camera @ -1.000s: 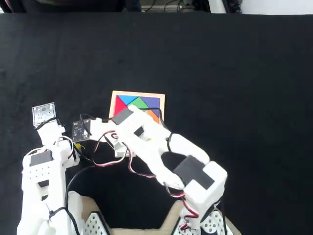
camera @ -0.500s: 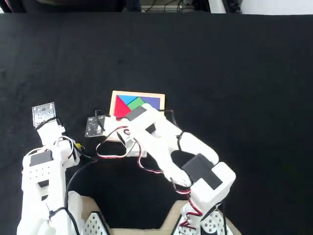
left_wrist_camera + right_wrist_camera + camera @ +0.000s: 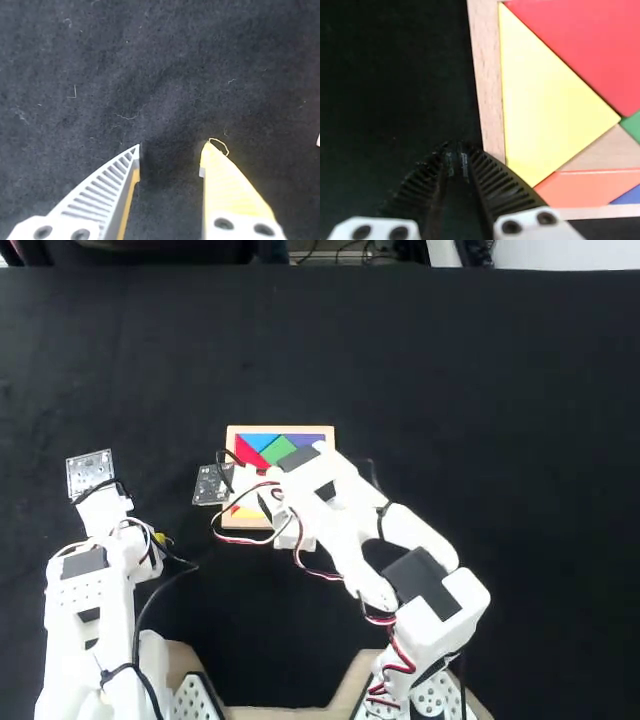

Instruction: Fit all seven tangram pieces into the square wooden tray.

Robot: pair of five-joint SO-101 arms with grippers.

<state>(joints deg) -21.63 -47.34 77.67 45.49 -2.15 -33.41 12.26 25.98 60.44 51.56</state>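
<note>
Beneath wooden tray [image 3: 280,429], black tabletop [image 3: 500,390].

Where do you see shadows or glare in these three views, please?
High view: the black cloth is matte, with no glare. Left wrist view: a dark shadow lies on the cloth between the fingers of the open left end effector. Right wrist view: the yellow piece and tray rim are evenly lit, without glare.

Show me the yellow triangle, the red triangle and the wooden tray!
yellow triangle [image 3: 542,110]: right wrist view, middle of its face.
red triangle [image 3: 585,45]: right wrist view, its visible face.
wooden tray [image 3: 486,75]: right wrist view, its side rim.
</note>
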